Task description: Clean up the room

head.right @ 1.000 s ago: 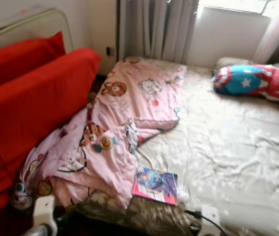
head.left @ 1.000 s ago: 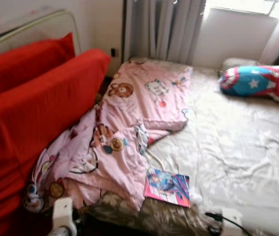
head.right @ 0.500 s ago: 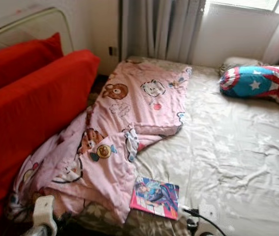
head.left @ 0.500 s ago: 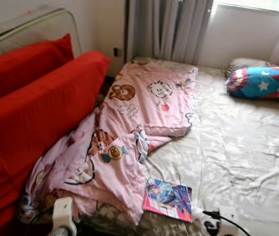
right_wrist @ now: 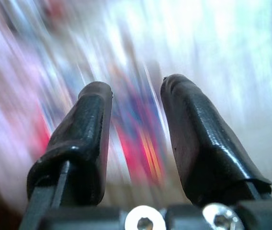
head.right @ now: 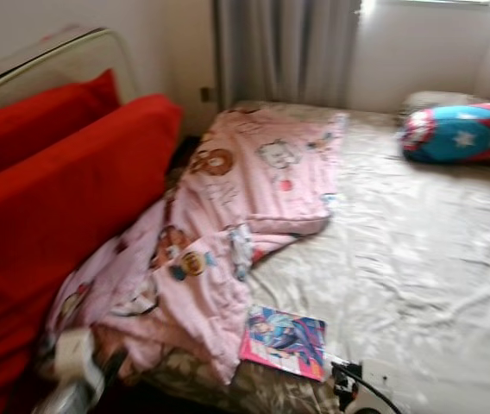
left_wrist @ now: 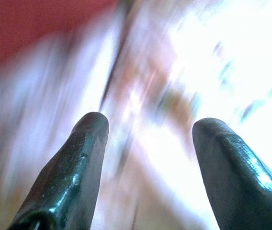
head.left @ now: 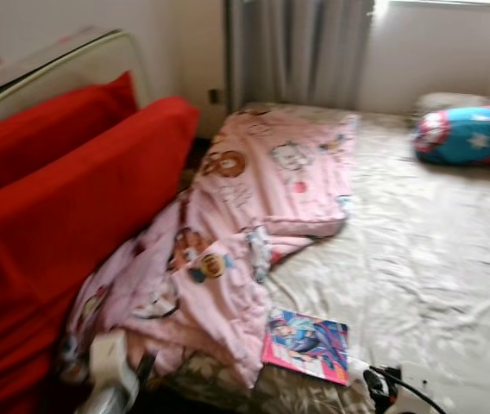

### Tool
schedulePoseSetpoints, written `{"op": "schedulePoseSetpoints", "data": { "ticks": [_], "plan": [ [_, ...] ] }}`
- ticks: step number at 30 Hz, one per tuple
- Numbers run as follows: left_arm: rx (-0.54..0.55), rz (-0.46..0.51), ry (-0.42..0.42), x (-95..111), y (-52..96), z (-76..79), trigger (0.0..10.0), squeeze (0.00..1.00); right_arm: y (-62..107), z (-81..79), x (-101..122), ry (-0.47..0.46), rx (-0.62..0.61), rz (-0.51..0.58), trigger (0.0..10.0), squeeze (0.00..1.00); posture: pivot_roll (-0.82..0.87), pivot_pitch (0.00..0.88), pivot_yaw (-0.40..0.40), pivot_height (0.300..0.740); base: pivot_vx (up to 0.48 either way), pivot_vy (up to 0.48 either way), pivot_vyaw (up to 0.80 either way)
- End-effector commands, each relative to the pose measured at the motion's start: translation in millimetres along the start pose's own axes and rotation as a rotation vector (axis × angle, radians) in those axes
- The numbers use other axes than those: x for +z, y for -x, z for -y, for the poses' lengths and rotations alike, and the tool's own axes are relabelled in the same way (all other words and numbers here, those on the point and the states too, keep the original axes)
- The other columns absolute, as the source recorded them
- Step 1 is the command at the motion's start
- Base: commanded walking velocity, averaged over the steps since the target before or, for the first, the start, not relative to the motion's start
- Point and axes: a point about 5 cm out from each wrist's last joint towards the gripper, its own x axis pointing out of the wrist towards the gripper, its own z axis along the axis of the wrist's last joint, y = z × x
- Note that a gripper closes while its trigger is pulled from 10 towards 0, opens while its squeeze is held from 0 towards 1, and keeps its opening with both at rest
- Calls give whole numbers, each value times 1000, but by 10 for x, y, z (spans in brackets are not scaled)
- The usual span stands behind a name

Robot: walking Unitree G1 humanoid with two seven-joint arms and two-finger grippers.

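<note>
a book point(head.left: 307, 345) lies at the bed's point(head.left: 435, 241) near edge, touching a pink blanket point(head.left: 245, 224) heaped along the left edge. left gripper point(left_wrist: 148, 127) and right gripper point(right_wrist: 136, 91) both gape, holding nothing.

Glossy black fingers point(left_wrist: 73, 177) are tapering to rounded tips; silver screws point(right_wrist: 144, 223) are showing at their base; a black cable point(head.left: 413, 390) is trailing.
</note>
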Motion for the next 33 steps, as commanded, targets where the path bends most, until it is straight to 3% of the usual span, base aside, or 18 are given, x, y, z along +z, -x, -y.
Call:
{"op": "schedulePoseSetpoints", "data": {
  "ticks": [1,13,18,22,28,33],
  "plan": [
    [5,-20,-37,-166,133,-43,10000,0,-17,59,150,33,-17,82,10000,0,-55,0,-12,740,0,0,0],
    [-24,26,-58,-312,311,28,10000,0,62,118,205,37,1,195,10000,0,-39,0,-46,740,0,0,0],
    [-24,88,-84,-310,468,-67,10000,0,164,194,207,69,-8,257,10000,0,-29,0,-61,740,0,0,0],
    [-56,89,-85,-374,577,-41,10000,0,223,203,147,73,-14,262,10000,0,-15,0,-80,740,0,0,0],
    [-50,137,-74,-312,659,0,10000,0,331,184,93,131,20,279,10000,0,1,0,-94,740,0,0,0],
    [-40,124,-65,-316,693,-11,10000,0,363,227,106,107,-7,286,10000,0,-4,0,-89,740,0,0,0]
  ]
}}
